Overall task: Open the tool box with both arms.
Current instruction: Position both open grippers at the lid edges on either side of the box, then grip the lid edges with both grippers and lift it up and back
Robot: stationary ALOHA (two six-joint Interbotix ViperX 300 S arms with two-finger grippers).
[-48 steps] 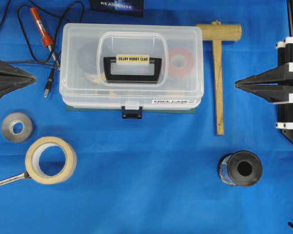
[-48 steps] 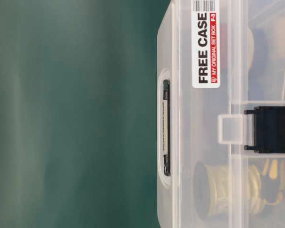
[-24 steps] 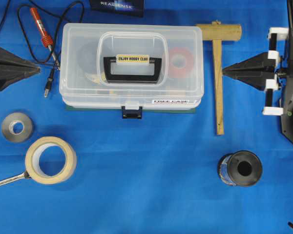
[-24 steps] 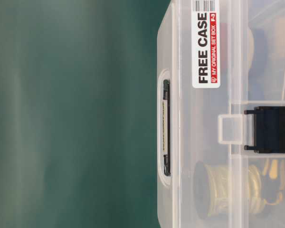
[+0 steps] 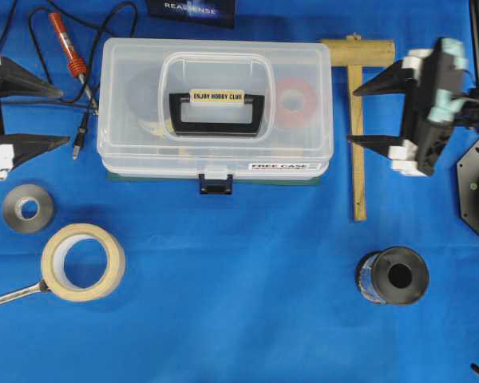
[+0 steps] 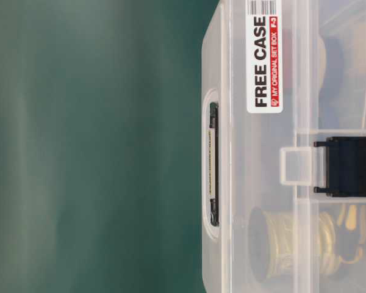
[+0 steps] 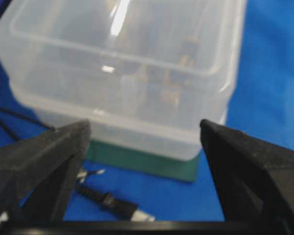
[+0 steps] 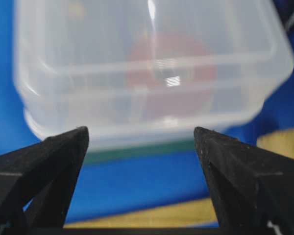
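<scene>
- On the blue table cover [image 5: 239,319], toward the far side and about midway across, we see the tool box [image 5: 215,104] lying shut, its black handle [image 5: 217,113] flat on the clear lid and its dark blue latch [image 5: 215,186] on the near edge.
- At the left end of the box our left gripper [image 5: 60,111] stands spread wide, holding nothing, apart from the box wall; the left wrist view shows the box end between the two fingers [image 7: 44,161].
- At the right end our right gripper [image 5: 353,116] is likewise spread wide and empty, its fingertips over the wooden mallet [image 5: 357,120], close to the box but apart from it.
- Left of the box lie a soldering iron [image 5: 68,46], a grey tape roll [image 5: 27,208], a masking tape roll [image 5: 82,262] and a wrench [image 5: 12,295].
- Near right, we see a black roll [image 5: 393,276].
- A red ring [image 8: 171,73] shows through the lid.
</scene>
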